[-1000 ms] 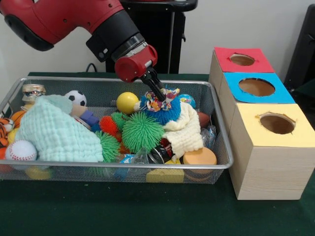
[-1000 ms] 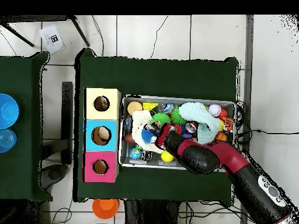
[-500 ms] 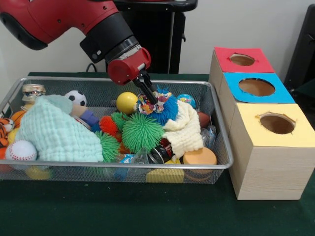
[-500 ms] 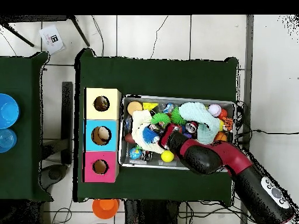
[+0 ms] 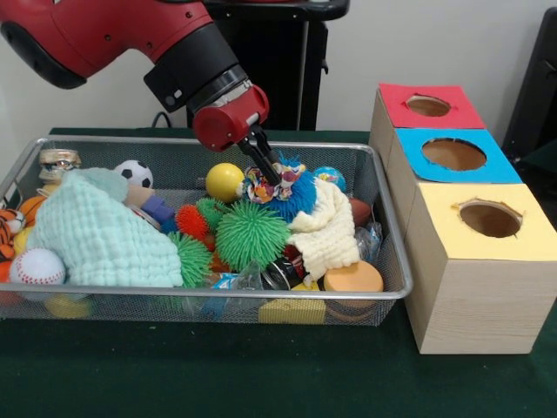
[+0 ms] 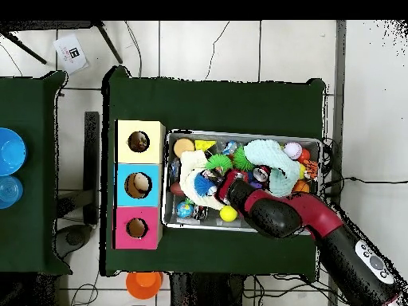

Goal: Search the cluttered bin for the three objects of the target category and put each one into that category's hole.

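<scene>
Near rim of wire mesh bin (image 5: 218,296): orange foam disc (image 5: 352,279), spiky green ball (image 5: 251,233). Further back, black gripper (image 5: 271,175) seems closed on multicoloured knotted toy (image 5: 261,185) atop spiky blue ball (image 5: 290,197), likely the pick; fingertips buried, so grip uncertain. Target hole unclear.

An orange round object (image 6: 144,283), possibly a bowl, sits on the floor. Two blue bowls (image 6: 8,151) rest on a separate dark table (image 6: 32,103), far from the claw.
</scene>
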Controlling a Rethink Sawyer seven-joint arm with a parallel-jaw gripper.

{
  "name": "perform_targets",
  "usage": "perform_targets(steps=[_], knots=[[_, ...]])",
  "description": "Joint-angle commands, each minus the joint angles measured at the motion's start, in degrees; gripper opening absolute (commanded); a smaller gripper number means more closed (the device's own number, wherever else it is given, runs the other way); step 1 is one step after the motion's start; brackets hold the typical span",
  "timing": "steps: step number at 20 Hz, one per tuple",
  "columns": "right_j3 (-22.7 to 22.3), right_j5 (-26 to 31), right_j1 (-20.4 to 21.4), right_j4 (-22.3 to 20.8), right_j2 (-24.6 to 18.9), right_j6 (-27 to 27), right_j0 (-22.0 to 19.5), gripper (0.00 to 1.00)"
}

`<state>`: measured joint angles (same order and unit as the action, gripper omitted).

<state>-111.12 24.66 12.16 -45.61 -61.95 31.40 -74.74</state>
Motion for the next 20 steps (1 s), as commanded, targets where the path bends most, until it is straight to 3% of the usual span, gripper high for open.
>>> perform_targets(steps=[1,13,20], knots=[[8.17,7.45,1.70,0.41,4.92,-2.16,2.13,0.00],[10.56,7.95,0.12,3.84,2.69,-3.08,3.41,0.00],[10.84,7.17,1.44,4.60,2.99,-1.25,5.56,0.00]])
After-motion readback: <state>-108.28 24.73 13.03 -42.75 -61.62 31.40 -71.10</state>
